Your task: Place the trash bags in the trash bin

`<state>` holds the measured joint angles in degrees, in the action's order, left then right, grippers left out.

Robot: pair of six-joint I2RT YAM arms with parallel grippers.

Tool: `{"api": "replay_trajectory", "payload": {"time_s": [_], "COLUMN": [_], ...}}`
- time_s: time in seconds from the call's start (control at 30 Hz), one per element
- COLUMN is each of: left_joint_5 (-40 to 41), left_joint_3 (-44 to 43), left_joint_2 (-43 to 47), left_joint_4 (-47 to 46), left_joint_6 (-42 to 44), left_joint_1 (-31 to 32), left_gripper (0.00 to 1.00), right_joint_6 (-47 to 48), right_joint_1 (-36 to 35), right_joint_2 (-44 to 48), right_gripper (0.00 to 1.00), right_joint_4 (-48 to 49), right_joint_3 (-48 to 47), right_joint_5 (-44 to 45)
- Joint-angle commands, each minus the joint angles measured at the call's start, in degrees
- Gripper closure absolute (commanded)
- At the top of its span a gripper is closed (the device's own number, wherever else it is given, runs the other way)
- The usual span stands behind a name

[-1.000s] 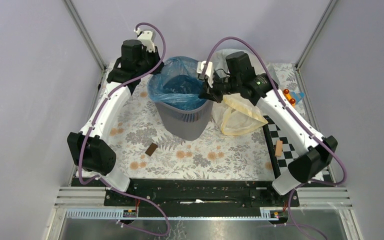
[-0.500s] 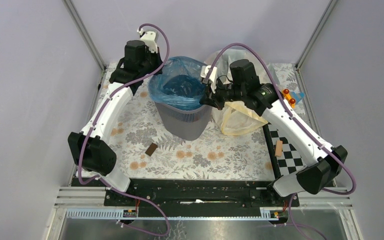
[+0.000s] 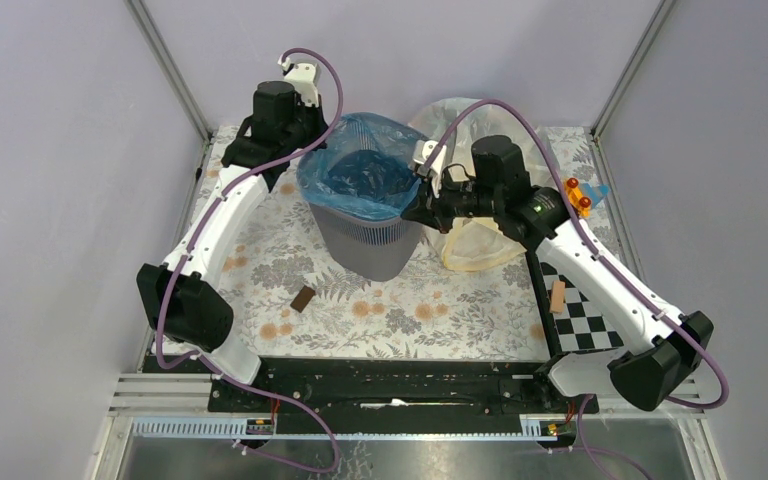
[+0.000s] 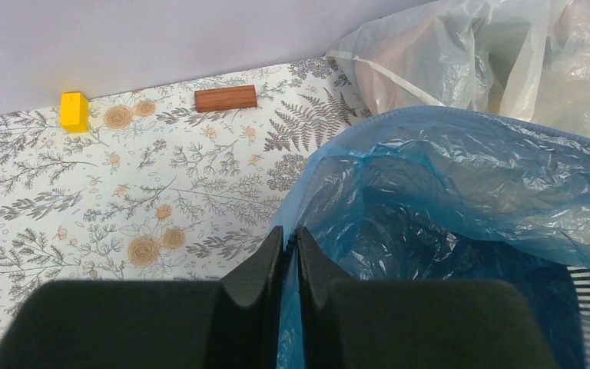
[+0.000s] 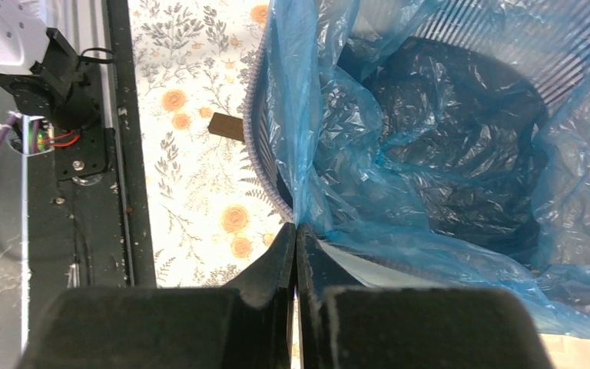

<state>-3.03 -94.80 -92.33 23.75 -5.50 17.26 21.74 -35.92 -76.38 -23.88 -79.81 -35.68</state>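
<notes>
The dark grey mesh trash bin [image 3: 365,240] stands mid-table with a blue trash bag [image 3: 355,178] spread open inside it, its mouth only partly over the rim. My left gripper [image 3: 305,150] is shut on the bag's far-left edge [image 4: 307,231]. My right gripper [image 3: 412,205] is shut on the bag's right edge [image 5: 299,207] just outside the bin rim [image 5: 265,184]. A cream translucent trash bag [image 3: 475,235] lies right of the bin, under my right arm; it also shows in the left wrist view [image 4: 469,61].
A brown wooden block [image 3: 303,298] lies in front of the bin on the floral cloth. A tan block [image 3: 557,296] sits on a checkerboard at right. An orange-and-blue toy [image 3: 582,193] is at far right. A yellow cube [image 4: 74,111] and brown block [image 4: 226,98] lie beyond the bin.
My right gripper has moved toward the near side, pulling the blue bag's right edge outward over the rim. My left gripper has barely moved, still holding its edge.
</notes>
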Motion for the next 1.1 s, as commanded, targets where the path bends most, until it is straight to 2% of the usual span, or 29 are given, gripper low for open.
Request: {"api": "replay_trajectory", "payload": {"time_s": [0.0,0.3,0.5,0.73,0.87,0.93,1.0,1.07], "left_joint_5": [0.49,0.41,0.26,-0.49,-1.39,-1.45,-1.6,-1.99], "left_joint_3": [-0.73,-0.73,-0.73,-1.06,-1.43,-1.45,-1.44,-1.52], "left_joint_2": [0.3,0.14,0.38,0.88,1.33,1.54,1.58,1.69], "left_joint_4": [-0.24,-0.06,0.0,0.0,0.01,0.03,0.08,0.04], "left_joint_6": [0.92,0.76,0.96,0.65,0.31,0.27,0.18,0.07], "left_joint_1": [0.67,0.85,0.94,0.91,0.94,0.94,0.89,0.94], "left_gripper": [0.88,0.87,0.87,0.86,0.85,0.84,0.84,0.81], "right_joint_6": [-3.62,-7.08,-8.3,-9.75,-11.98,-12.89,-13.43,-13.6], "right_joint_1": [-1.04,-1.7,-1.7,-1.71,-1.74,-1.7,-1.73,-1.73], "right_joint_2": [2.15,2.42,1.07,1.45,0.91,0.65,0.68,1.29], "right_gripper": [0.96,0.94,0.8,0.8,0.74,0.68,0.53,0.47], "right_joint_4": [4.14,8.91,9.69,11.62,13.91,15.57,16.43,16.98], "right_joint_3": [1.36,8.79,11.1,13.45,16.52,17.99,18.92,19.24], "right_joint_5": [-3.71,-3.84,-1.83,2.43,3.09,4.0,5.72,6.22]}}
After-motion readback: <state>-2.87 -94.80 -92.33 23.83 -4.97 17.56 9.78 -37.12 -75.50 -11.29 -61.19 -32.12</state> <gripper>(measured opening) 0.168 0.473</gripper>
